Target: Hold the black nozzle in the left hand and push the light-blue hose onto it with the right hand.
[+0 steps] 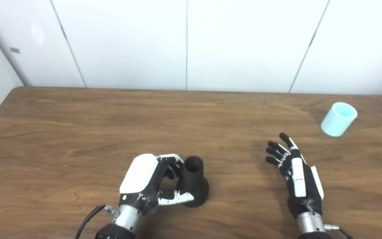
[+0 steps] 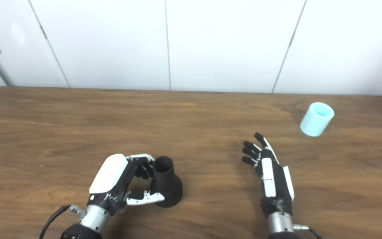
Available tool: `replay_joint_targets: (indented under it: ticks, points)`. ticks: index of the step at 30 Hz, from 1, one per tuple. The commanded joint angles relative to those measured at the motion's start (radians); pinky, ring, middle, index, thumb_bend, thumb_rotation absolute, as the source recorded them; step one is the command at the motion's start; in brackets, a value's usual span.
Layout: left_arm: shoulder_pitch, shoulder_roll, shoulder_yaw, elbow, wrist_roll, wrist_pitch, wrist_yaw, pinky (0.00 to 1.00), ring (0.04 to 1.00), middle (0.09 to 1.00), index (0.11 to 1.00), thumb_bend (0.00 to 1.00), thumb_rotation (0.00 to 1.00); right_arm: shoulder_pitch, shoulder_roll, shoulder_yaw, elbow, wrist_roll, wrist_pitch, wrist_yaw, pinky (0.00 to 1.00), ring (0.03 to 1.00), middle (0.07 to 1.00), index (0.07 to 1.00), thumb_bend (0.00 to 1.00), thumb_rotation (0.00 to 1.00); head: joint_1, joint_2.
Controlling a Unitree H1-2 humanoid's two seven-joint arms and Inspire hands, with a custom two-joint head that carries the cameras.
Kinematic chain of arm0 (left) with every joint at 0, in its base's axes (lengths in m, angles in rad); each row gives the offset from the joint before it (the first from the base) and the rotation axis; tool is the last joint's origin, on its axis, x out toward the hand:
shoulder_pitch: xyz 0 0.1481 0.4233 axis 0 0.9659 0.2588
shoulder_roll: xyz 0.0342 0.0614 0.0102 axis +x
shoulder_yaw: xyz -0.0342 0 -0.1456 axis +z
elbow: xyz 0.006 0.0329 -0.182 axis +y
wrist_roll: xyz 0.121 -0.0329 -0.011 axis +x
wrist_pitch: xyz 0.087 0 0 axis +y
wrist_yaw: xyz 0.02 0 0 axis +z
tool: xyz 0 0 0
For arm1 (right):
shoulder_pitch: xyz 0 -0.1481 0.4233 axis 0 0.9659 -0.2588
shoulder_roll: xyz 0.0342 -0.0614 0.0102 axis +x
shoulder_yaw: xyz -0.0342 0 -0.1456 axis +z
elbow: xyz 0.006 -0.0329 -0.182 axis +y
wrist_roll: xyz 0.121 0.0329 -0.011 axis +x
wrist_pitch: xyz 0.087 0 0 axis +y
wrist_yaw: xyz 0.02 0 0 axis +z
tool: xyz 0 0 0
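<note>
The black nozzle (image 1: 193,182) stands upright on the table (image 1: 78,132), the left hand (image 1: 151,179) curled against its neck and flared base, though I can't tell if the grip is firm. The light-blue hose (image 1: 339,119) lies well beyond and right of the nozzle, untouched. It looks a short, light, stiff sleeve, best clasped around its wall by the right hand (image 1: 297,176), now spread and empty.

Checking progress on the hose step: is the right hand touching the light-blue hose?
Apart. The left eye view shows bare table between the right hand and the light-blue hose.
</note>
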Motion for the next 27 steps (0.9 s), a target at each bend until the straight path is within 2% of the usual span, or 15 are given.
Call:
replay_joint_targets:
  ticks: [1,7,8,9,10,13,15,16,19,20,22,24,26,27]
  points:
    - [0.019,0.011,0.000,-0.010,0.016,0.005,-0.038,0.48,0.475,0.492,0.486,0.50,0.00,-0.024,-0.027,-0.024,-0.061,0.010,0.001,-0.003,0.72,0.783,0.782,0.866,0.53,0.91,-0.010,0.005]
    - [0.012,0.006,0.009,-0.006,0.021,-0.011,-0.045,0.48,0.471,0.491,0.487,0.50,0.00,-0.061,-0.111,-0.097,-0.040,0.040,-0.036,0.007,0.73,0.793,0.783,0.880,0.54,0.82,-0.028,0.015]
    - [0.011,0.004,0.010,-0.006,0.019,-0.014,-0.044,0.48,0.470,0.490,0.488,0.50,0.00,-0.067,-0.130,-0.108,-0.039,0.038,-0.041,0.007,0.72,0.786,0.778,0.873,0.55,0.77,-0.028,0.015]
    - [0.010,0.002,0.012,-0.004,0.017,-0.015,-0.044,0.47,0.467,0.488,0.490,0.50,0.00,-0.075,-0.145,-0.117,-0.062,0.032,-0.023,0.003,0.71,0.785,0.780,0.863,0.56,0.71,-0.031,0.016]
    - [0.008,-0.001,0.013,-0.001,0.016,-0.016,-0.044,0.47,0.468,0.489,0.489,0.50,0.00,-0.085,-0.159,-0.122,-0.094,0.013,0.002,-0.005,0.70,0.779,0.777,0.838,0.58,0.60,-0.035,0.018]
    - [0.002,-0.003,0.016,0.004,0.022,-0.016,-0.047,0.48,0.474,0.493,0.485,0.50,0.00,-0.120,-0.197,-0.146,-0.175,-0.019,0.072,-0.023,0.67,0.769,0.771,0.794,0.73,0.43,-0.042,0.017]
    - [-0.001,-0.003,0.019,0.004,0.022,-0.017,-0.048,0.48,0.471,0.492,0.486,0.50,0.00,-0.147,-0.235,-0.168,-0.214,-0.035,0.110,-0.027,0.76,0.788,0.773,0.788,0.75,0.32,-0.042,0.017]
    - [-0.001,-0.003,0.021,0.004,0.020,-0.017,-0.048,0.48,0.468,0.489,0.489,0.50,0.00,-0.161,-0.252,-0.179,-0.225,-0.042,0.123,-0.027,0.78,0.792,0.777,0.790,0.75,0.29,-0.081,0.016]
    - [0.000,-0.002,0.027,0.003,0.017,-0.023,-0.044,0.47,0.458,0.481,0.496,0.50,0.00,-0.208,-0.332,-0.207,-0.224,-0.063,0.132,-0.010,0.74,0.788,0.791,0.780,0.79,0.23,-0.140,0.015]
    - [0.000,-0.001,0.028,0.003,0.016,-0.025,-0.044,0.47,0.460,0.481,0.495,0.50,0.00,-0.216,-0.350,-0.209,-0.222,-0.070,0.131,-0.005,0.74,0.793,0.798,0.777,0.79,0.21,-0.140,0.015]
    - [0.003,0.000,0.033,0.000,0.012,-0.027,-0.045,0.48,0.462,0.483,0.494,0.50,0.00,-0.251,-0.402,-0.225,-0.227,-0.055,0.172,0.015,0.74,0.795,0.794,0.751,0.83,0.15,-0.192,0.015]
    - [0.003,-0.001,0.038,-0.004,0.011,-0.023,-0.051,0.48,0.465,0.486,0.491,0.50,0.00,-0.298,-0.457,-0.232,-0.247,-0.058,0.251,0.034,0.72,0.788,0.790,0.727,0.87,0.10,-0.213,0.014]
    - [0.003,-0.001,0.044,-0.003,0.010,-0.021,-0.053,0.48,0.467,0.489,0.488,0.50,0.00,-0.340,-0.516,-0.228,-0.246,-0.076,0.289,0.057,0.71,0.758,0.812,0.737,0.87,0.03,-0.231,0.013]
    - [0.004,-0.001,0.047,-0.003,0.013,-0.019,-0.054,0.48,0.466,0.489,0.488,0.50,0.00,-0.360,-0.547,-0.217,-0.239,-0.120,0.311,0.059,0.70,0.757,0.816,0.738,0.87,0.02,-0.253,0.008]
